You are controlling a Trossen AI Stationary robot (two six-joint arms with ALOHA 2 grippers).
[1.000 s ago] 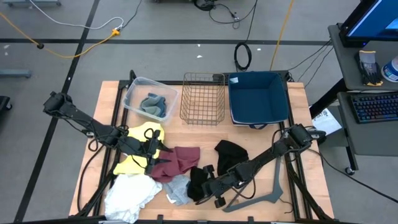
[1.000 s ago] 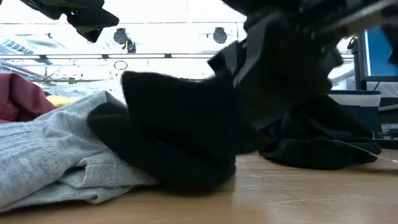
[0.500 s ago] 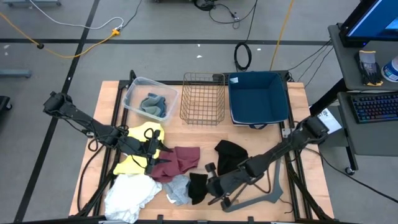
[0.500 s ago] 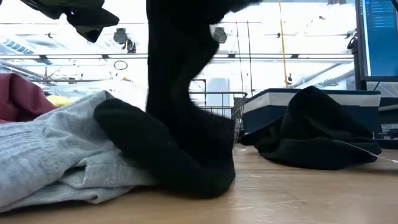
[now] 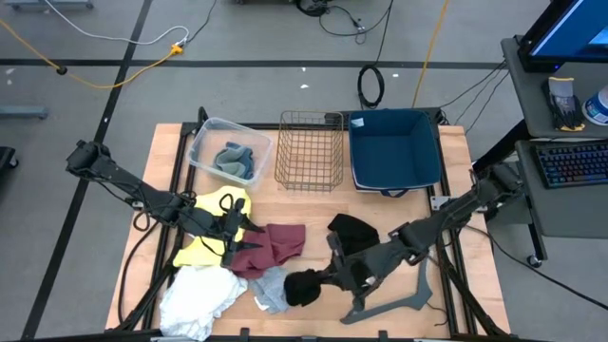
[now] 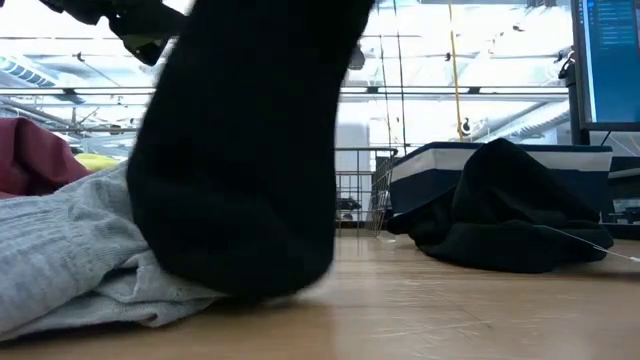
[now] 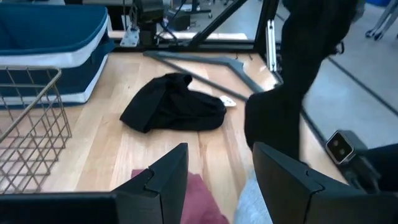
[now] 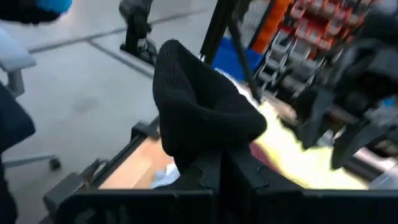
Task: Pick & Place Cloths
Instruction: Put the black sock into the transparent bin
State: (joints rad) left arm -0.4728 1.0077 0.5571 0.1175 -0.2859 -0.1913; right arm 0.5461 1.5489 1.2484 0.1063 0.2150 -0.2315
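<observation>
right gripper (image 5: 328, 278) | I had it shut tight on the black cloth (image 5: 302, 287), held up near the table's front edge | best to lift it clear of the grey cloth (image 5: 271, 288) first | left gripper (image 5: 231, 231) waited over the maroon cloth

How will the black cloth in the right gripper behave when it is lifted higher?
Probably floppy: the black cloth hangs limp from the shut right gripper. Likely light, since a small pinch carries it. Its low end may drag the light grey cloth beside it.

cloths (image 5: 268, 247): 7 | clear bin (image 5: 213, 136): 1 | wire basket (image 5: 310, 152): 1 | blue bin (image 5: 394, 150): 1 | hanger (image 5: 408, 296): 1
</observation>
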